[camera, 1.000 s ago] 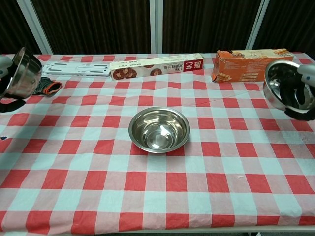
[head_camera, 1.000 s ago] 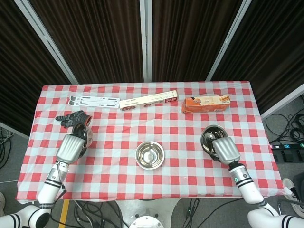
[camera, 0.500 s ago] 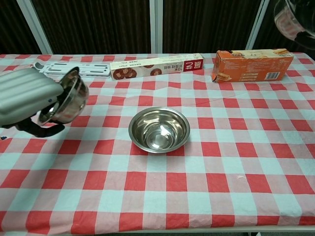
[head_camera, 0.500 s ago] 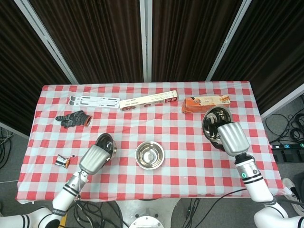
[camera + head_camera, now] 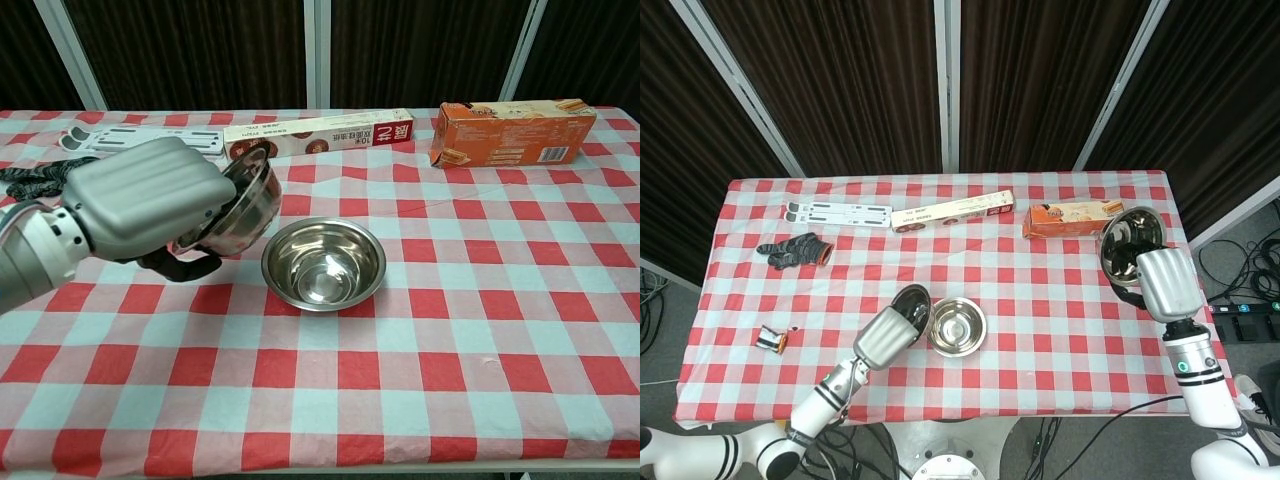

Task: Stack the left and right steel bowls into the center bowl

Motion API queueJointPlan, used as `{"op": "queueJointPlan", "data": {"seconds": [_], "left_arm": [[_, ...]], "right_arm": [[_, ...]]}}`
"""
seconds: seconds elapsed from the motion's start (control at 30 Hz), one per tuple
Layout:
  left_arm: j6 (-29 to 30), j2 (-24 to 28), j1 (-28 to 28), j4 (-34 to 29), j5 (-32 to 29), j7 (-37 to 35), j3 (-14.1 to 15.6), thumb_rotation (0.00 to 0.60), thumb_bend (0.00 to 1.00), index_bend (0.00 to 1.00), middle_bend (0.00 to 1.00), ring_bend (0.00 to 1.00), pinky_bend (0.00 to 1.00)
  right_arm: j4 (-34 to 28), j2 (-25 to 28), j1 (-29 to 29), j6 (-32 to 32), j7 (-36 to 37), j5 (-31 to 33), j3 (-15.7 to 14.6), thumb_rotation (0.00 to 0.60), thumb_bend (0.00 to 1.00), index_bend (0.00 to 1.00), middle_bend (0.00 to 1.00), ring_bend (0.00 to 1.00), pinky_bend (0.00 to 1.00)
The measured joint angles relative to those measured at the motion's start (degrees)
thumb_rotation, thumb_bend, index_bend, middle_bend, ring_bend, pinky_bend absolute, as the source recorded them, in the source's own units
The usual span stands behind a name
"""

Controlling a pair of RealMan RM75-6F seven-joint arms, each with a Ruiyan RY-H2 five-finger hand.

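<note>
My left hand (image 5: 150, 205) grips the left bowl (image 5: 243, 203), tilted, just beside the center bowl (image 5: 323, 263) on the bench (image 5: 420, 400). My right hand (image 5: 1162, 283) holds the right bowl (image 5: 1127, 243) high, well apart. Tipped rims could clash and skid the center bowl; open cloth lies ahead.

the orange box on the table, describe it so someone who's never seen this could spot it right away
Start at the red and white checked tablecloth and look to its far edge, by the dark curtains. On the right of that edge lies the orange box, a flat carton lying on its long side. The long brown and white box to its left is thinner and paler; only this one is bright orange.
</note>
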Motion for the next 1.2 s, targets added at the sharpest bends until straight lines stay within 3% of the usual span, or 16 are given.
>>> {"op": "queueJointPlan", "data": {"seconds": [0.37,0.77,0.83,0.97,1.07,1.2], "left_arm": [[-2.2,-4.9,-2.9,0.5,-2.0,4.7,-0.7,0.6,0.39,0.68,0.72,0.65,0.73],[-2.8,-9.5,-5.2,5.4,-2.5,3.6,-1.3,0.6,0.38,0.67,0.71,0.64,0.72],[-2.5,-10.0,-5.3,6.1,-2.0,2.1,-1.3,0.6,0.36,0.59,0.66,0.61,0.7],[-2.4,-9.9,-5.8,6.9,-0.5,-1.2,-0.9,0.6,0.22,0.36,0.51,0.51,0.6],[-2.6,-8.7,-6.1,6.9,0.3,-3.0,-0.4,0.6,0.17,0.3,0.46,0.47,0.57],[-3.1,-6.4,-6.3,5.6,0.5,-3.3,0.3,0.6,0.16,0.3,0.46,0.47,0.56]], "right_arm": [[0.1,1.8,-1.0,1.5,2.9,0.6,0.9,0.6,0.43,0.73,0.61,0.53,0.68],[1.2,3.1,-2.0,1.9,5.7,-0.5,0.1,0.6,0.43,0.73,0.61,0.53,0.68],[1.4,3.2,-2.1,1.9,6.0,-0.5,0.0,0.6,0.43,0.73,0.61,0.53,0.68],[1.7,3.3,-2.3,1.9,6.7,-0.5,0.0,0.6,0.45,0.73,0.61,0.53,0.68],[1.8,3.6,-2.5,2.1,7.4,-0.8,-0.1,0.6,0.45,0.73,0.61,0.53,0.68],[1.6,3.6,-2.4,2.2,7.3,-0.9,0.1,0.6,0.46,0.73,0.61,0.53,0.68]]}}
